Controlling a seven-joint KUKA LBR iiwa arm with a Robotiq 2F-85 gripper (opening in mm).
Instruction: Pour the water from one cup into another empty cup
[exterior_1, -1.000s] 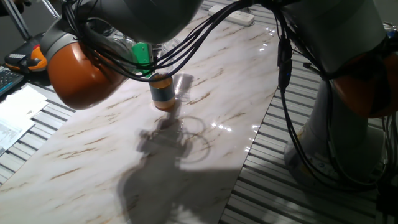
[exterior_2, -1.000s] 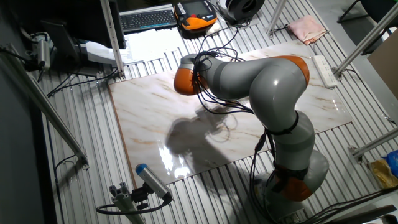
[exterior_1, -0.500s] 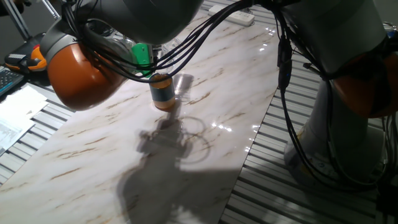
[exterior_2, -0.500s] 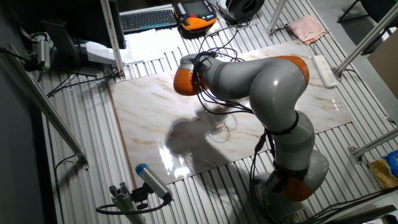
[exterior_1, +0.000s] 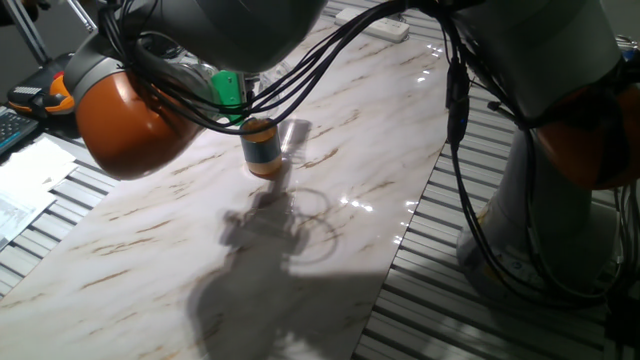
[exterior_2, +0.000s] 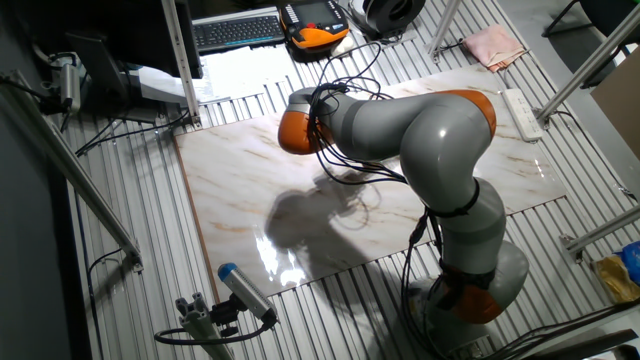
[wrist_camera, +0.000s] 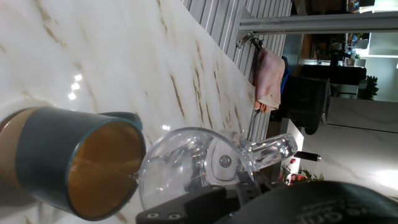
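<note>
- Hand view: the clear glass cup (wrist_camera: 186, 165) fills the lower middle of the frame, tipped so that its open mouth meets the rim of the blue-grey cup (wrist_camera: 74, 163). Its small side handle (wrist_camera: 268, 151) points to the right.
- Hand view: the blue-grey cup appears sideways because the camera is rolled; its orange-tan interior faces the glass, and its base rests on the marble table (wrist_camera: 137, 56).
- Hand view: the water cannot be made out as a separate body inside the glass; only reflections and a round screw-like fitting seen through the wall are visible.
- Hand view: dark parts of the pincer (wrist_camera: 205, 202) lie along the bottom edge, pressed against the glass cup, so the pincer is clamped on the glass.
- One fixed view: the blue-grey cup (exterior_1: 263, 147) stands upright on the table (exterior_1: 380, 130), with its orange-tan rim and base showing. The glass cup (exterior_1: 295, 132) is a faint transparent shape just to its right and slightly behind, at the level of the rim.
- One fixed view: a green part (exterior_1: 229, 88) of the hand sits just above the 2 cups, to the right of the orange joint (exterior_1: 125, 115) and behind the black cables (exterior_1: 330, 55).
- Other fixed view: the grey arm (exterior_2: 420, 130) bends low over the table (exterior_2: 240, 200) and hides both cups.
- Other fixed view: a keyboard (exterior_2: 238, 30) and a pink cloth (exterior_2: 492, 45) lie beyond the far edge of the table.
</note>
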